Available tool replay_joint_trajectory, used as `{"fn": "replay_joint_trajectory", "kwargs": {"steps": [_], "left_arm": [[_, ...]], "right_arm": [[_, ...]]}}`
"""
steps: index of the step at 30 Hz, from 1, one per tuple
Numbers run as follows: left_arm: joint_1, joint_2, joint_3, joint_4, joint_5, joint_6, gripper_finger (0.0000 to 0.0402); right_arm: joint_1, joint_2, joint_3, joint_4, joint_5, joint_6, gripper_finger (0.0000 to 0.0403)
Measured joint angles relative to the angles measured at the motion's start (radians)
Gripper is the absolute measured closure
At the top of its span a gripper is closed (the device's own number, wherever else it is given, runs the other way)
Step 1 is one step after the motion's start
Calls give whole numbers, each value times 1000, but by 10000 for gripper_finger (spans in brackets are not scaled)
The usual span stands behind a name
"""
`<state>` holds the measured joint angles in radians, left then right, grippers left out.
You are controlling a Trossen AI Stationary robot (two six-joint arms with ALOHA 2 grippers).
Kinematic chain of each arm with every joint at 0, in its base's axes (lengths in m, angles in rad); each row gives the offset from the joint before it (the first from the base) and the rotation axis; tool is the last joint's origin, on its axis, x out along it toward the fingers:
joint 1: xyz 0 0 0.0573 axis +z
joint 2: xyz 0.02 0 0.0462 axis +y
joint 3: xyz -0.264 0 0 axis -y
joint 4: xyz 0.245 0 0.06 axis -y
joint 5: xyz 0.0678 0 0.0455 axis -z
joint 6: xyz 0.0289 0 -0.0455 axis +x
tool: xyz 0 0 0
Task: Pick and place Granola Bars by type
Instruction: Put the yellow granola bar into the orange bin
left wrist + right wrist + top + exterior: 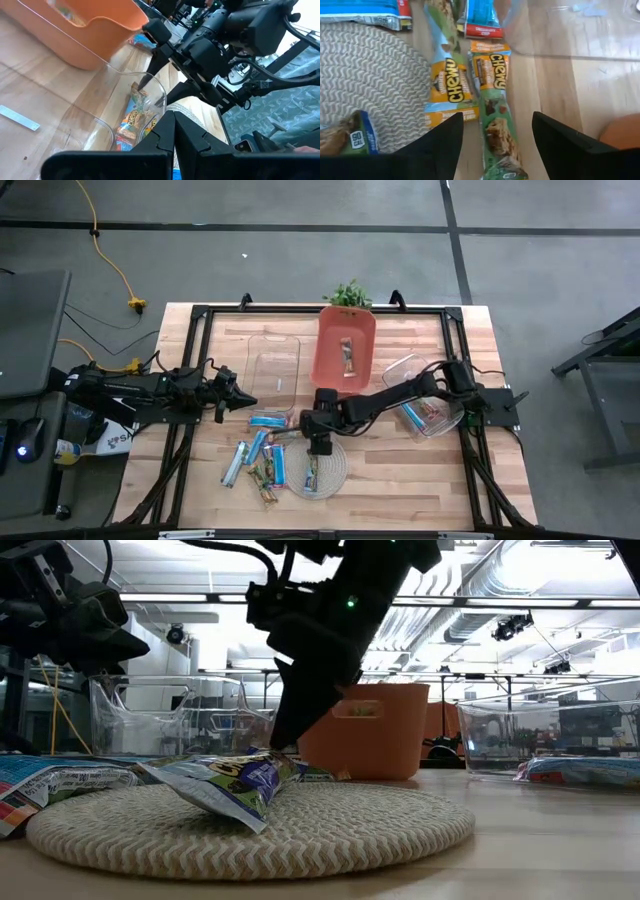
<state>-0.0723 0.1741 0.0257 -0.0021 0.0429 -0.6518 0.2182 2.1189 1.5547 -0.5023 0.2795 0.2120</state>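
Granola Bars, flat crinkled foil wrappers, beside round woven mat.

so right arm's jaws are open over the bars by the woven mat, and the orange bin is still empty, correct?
Not quite: the orange bin already holds a bar, as the high view shows. The rest holds: the right gripper hangs with jaws open over the bars beside the woven mat.

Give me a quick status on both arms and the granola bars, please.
Right pincer open, low over green bar beside woven mat. Left pincer waiting near clear bin. Orange bin holds one bar.
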Motion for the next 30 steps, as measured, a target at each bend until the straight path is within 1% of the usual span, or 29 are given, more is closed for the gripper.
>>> {"fn": "replay_joint_trajectory", "kwargs": {"steps": [5,9,14,19,24,28,30], "left_arm": [[0,0,0,0,1,0,401],[0,0,0,0,1,0,401],[0,0,0,0,1,0,401],[0,0,0,0,1,0,401],[0,0,0,0,2,0,401],[0,0,0,0,1,0,401],[0,0,0,0,1,0,401]], "right_arm": [[15,0,0,1,5,14,183],[26,0,0,1,36,14,183],[38,0,0,1,55,-27,183],[60,0,0,8,119,-82,183],[94,0,0,71,104,-81,183],[120,0,0,106,135,-82,183],[124,0,0,142,127,-76,183]]}}
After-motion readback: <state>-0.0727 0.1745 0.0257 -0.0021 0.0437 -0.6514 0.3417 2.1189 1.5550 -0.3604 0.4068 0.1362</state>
